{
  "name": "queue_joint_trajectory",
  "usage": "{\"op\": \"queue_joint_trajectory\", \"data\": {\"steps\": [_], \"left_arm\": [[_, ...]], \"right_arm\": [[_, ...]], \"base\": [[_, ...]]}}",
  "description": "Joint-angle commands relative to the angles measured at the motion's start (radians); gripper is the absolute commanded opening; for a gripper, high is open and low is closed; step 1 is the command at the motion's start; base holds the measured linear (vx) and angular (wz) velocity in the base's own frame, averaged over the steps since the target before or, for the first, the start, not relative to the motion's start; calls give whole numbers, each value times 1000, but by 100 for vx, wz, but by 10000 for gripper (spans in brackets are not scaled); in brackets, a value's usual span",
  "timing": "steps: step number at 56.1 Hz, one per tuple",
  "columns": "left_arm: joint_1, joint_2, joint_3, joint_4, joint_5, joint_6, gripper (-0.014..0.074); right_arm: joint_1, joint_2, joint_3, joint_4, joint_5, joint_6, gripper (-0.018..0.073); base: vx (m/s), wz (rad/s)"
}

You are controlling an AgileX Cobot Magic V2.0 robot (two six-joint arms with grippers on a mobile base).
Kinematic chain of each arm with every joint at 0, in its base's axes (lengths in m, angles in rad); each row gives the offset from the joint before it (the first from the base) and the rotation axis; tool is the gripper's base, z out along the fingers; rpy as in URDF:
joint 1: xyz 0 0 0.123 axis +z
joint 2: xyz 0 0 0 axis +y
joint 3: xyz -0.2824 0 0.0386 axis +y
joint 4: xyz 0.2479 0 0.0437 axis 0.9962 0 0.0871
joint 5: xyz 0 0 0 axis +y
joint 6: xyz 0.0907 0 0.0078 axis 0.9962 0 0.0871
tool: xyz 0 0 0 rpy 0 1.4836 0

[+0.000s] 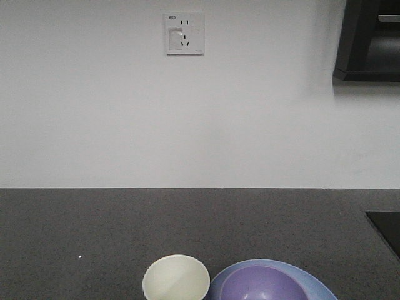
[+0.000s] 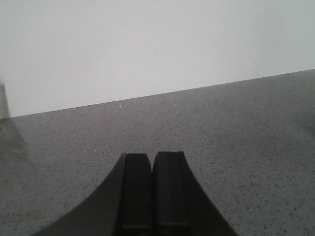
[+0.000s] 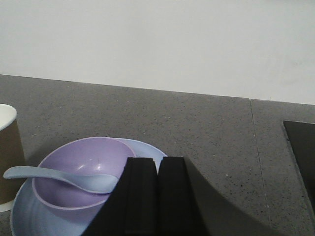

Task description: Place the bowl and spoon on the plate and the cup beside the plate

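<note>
The lavender bowl (image 3: 78, 169) sits on the pale blue plate (image 3: 147, 150), with the pale spoon (image 3: 59, 178) resting in it, handle over the left rim. The brown paper cup (image 3: 9, 157) stands upright just left of the plate. In the front view the cup (image 1: 176, 279), bowl (image 1: 262, 284) and plate (image 1: 312, 281) lie at the bottom edge. My right gripper (image 3: 157, 164) is shut and empty, held back on the near side of the plate. My left gripper (image 2: 151, 160) is shut over bare countertop, away from the objects.
A dark speckled countertop (image 1: 125, 219) runs to a white wall with a socket (image 1: 184, 33). A black inset panel (image 3: 302, 157) lies at the right. A dark cabinet (image 1: 369, 40) hangs at the upper right.
</note>
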Motion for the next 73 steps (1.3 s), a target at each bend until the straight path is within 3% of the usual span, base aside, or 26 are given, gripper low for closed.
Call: {"op": "queue_joint_trajectory", "data": {"steps": [1,17,22,29,37,50,73], "left_arm": [[2,-16,-24,-2,-75,-4,-3],[2,-16,-24,-2,-75,-4,-3],[2,-16,-24,-2,-75,-4,-3],[2,-16,-24,-2,-75,-4,-3],[2,-16,-24,-2,-75,-4,-3],[2,-16,-24,-2,-75,-4,-3],[2,-16,-24,-2,-75,-4,-3]], "right_arm": [[1,8,-29,3,-77,-10,-11],[1,8,-29,2,-80,-12,-11],[0,12,-20,-77,-83,4,-11],[-24,-34,64,-218,-124,183,-11],[-103,-168,235,-338,-209,377,-11],[-157,-342,455,-331,-272,403,-11],[-157,-343,448,-331,-223,403,-11]], "base": [[0,0],[0,0],[0,0],[0,0],[0,0],[0,0],[0,0]]}}
